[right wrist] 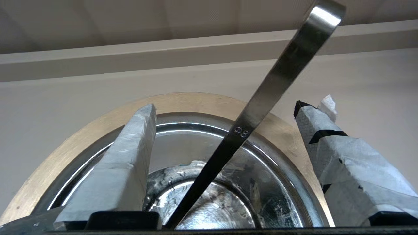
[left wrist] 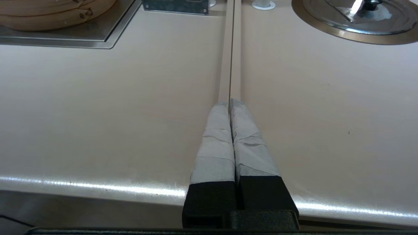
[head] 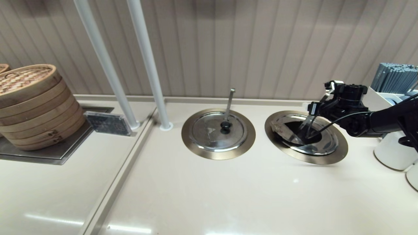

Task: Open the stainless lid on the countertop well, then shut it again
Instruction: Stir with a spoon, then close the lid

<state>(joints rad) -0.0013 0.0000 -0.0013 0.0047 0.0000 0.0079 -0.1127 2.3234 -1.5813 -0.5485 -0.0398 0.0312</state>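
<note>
The stainless lid (head: 323, 147) (right wrist: 183, 147) lies in the countertop well, inside its wide brass-coloured ring (head: 313, 160) (right wrist: 98, 124). A dark wedge shows across the lid's middle. Its black knob is hidden under my right gripper (head: 305, 130) (right wrist: 225, 106). That gripper hangs low over the lid and is open, with nothing held. Its taped fingers (right wrist: 130, 156) stand on either side of the slanted metal utensil handle (head: 306, 125) (right wrist: 271, 88). My left gripper (left wrist: 228, 101) is shut and empty, parked over the counter seam near the front edge.
The twin lid (head: 218, 130) (left wrist: 359, 13) with a black knob and an upright handle (head: 230, 101) sits left of the well. Bamboo steamers (head: 32, 104) stand far left, two white poles (head: 147, 65) at the back. White containers (head: 392, 153) crowd the right edge.
</note>
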